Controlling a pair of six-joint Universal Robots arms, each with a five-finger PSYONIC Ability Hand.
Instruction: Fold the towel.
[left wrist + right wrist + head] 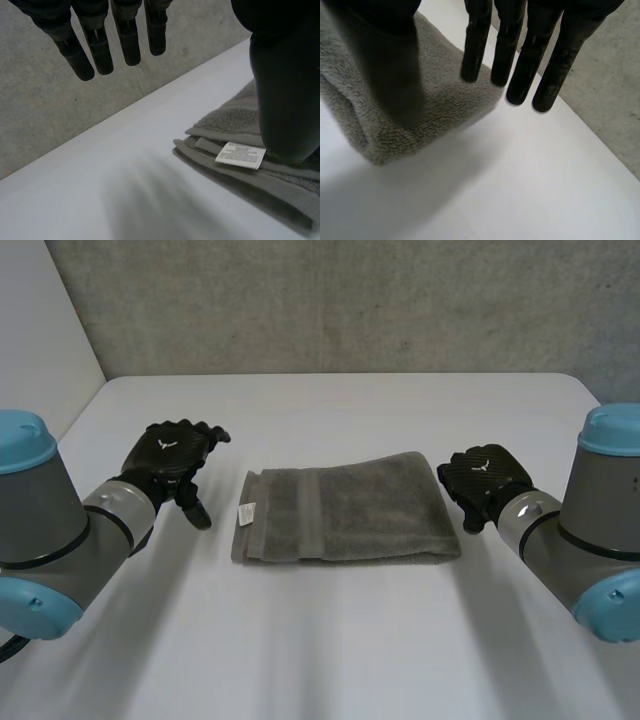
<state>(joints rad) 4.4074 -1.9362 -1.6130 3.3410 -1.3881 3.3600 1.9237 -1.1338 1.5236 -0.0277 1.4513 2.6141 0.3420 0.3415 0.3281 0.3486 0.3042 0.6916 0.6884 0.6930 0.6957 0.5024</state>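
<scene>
A grey towel (345,508) lies folded into a thick rectangle in the middle of the white table (330,640). A small white label (245,513) sits at its left edge. My left hand (172,462) hovers open a short way left of the towel, clear of it. In the left wrist view its fingers (100,45) hang straight, and the thumb (285,100) stands over the label (241,154) end of the towel (240,130). My right hand (485,485) is at the towel's right edge. Its fingers (520,50) are just beside the towel's (445,100) corner, holding nothing.
A grey textured wall (330,300) runs behind the table's far edge. Bare tabletop lies in front of the towel and on both sides of it. Both grey arms come in from the near corners.
</scene>
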